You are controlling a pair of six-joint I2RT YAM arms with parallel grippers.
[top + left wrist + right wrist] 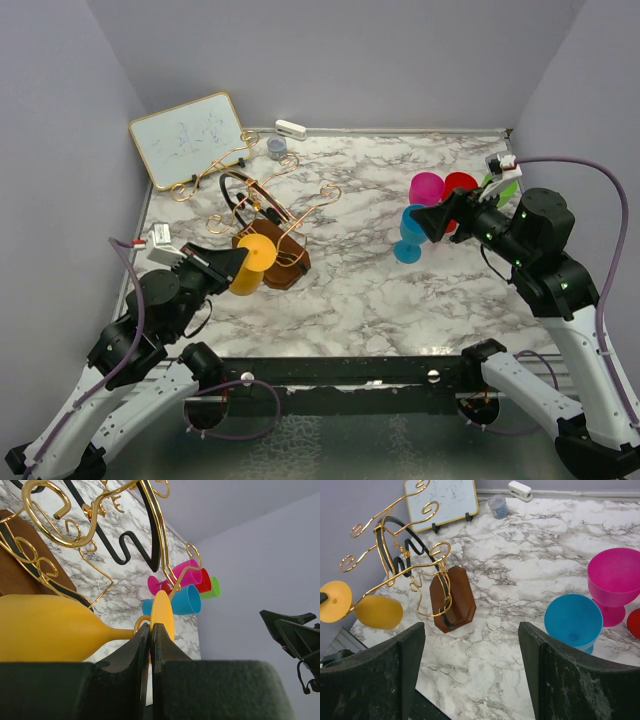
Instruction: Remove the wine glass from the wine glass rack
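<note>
The wine glass rack [268, 205], gold wire on a brown wooden base [292, 263], stands at the left of the marble table. A yellow wine glass [252, 266] hangs upside down at its near side, its stem in a gold hook loop [140, 622]. My left gripper [226, 262] is shut on the glass's round foot [162, 611]; the bowl [45, 627] lies to the left in the left wrist view. The right wrist view shows the rack [402, 565] and the yellow glass [377, 612]. My right gripper [432, 220] is open and empty [472, 630], far from the rack.
Blue [410, 232], pink [426, 187], red [461, 184] and green [505, 188] plastic glasses stand together at the right, beside my right gripper. A whiteboard [188, 138] leans at the back left, with a small grey cup [276, 147] and a white object [290, 128] near the back wall.
</note>
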